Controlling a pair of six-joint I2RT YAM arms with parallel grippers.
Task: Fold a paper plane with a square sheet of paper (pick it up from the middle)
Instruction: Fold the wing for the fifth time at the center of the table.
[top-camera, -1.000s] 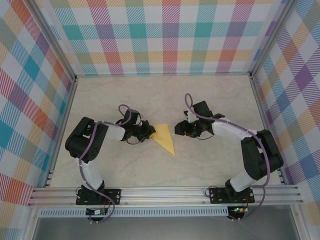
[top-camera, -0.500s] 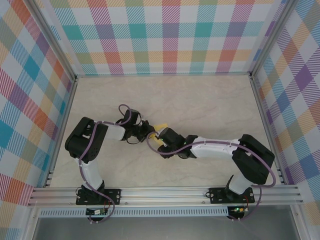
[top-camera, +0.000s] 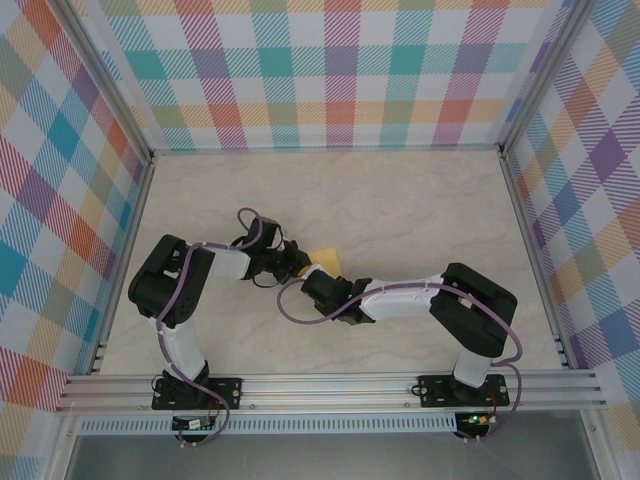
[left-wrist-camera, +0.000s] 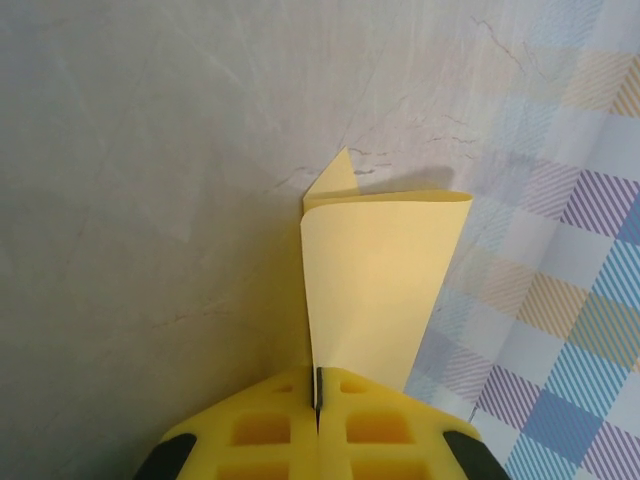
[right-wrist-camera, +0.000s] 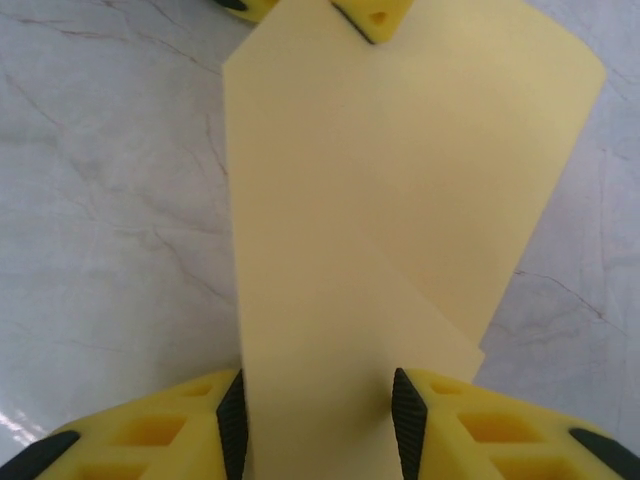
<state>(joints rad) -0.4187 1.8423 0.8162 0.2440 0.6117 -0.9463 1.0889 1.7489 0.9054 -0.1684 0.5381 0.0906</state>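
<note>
Pinching: left gripper, jaws pressed together on one narrow end of the folded yellow paper | right gripper: jaws spread, paper running between its pads, edges near both, no clear grip | paper: mid-table, between the two grippers, far end curled over

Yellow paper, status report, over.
Left gripper shut, pinching the yellow paper. Right gripper open, jaws astride it. Paper folded over, not yet a plane. Nothing in the way.
</note>
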